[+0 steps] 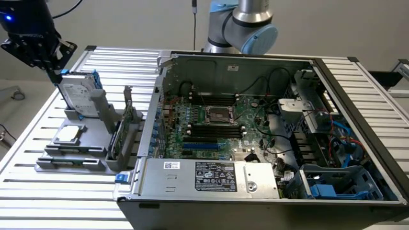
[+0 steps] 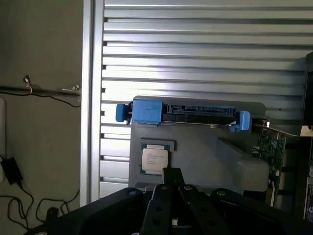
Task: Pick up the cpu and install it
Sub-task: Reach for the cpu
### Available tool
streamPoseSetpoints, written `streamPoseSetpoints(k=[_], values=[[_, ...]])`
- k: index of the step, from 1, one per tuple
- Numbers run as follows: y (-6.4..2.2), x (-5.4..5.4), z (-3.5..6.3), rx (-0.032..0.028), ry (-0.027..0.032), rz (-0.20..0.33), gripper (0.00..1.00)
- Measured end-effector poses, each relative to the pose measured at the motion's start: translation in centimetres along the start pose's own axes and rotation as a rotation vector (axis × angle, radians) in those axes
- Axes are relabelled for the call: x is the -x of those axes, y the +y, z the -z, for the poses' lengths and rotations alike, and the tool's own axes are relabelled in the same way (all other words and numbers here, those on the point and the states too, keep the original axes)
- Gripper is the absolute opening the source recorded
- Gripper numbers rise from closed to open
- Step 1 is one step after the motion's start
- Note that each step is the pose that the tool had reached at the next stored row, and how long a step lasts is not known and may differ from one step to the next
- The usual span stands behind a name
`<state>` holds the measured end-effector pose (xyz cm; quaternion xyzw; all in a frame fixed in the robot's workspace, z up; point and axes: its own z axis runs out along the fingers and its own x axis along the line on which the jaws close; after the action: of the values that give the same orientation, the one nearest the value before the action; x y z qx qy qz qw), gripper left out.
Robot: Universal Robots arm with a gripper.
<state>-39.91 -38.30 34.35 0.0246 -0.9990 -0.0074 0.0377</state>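
Observation:
The cpu is a small square chip with a silver top, lying flat in a grey holder on the slatted table, at the exterior view's left. My black gripper hangs high above the cpu's part of that holder, on the near side of the upright hard drive, with nothing in it. In the wrist view the cpu lies well below, just past the closed fingertips of the gripper. The socket sits in the middle of the motherboard inside the open computer case.
A silver hard drive with blue brackets stands on edge in the holder beside the cpu. Circuit cards stand upright between the holder and the case. Cables and a blue drive cage crowd the case at the exterior view's right.

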Motion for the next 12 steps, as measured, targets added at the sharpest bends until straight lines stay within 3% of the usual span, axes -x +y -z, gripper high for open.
streamPoseSetpoints(k=[5, 7, 12], values=[[0.01, -0.22, -0.19, -0.0173, 0.0014, 0.021, 0.11], [0.02, -0.29, -0.22, -0.0322, 0.0022, 0.024, 0.11], [0.01, -0.29, -0.22, -0.0324, 0.0022, 0.024, 0.11]])
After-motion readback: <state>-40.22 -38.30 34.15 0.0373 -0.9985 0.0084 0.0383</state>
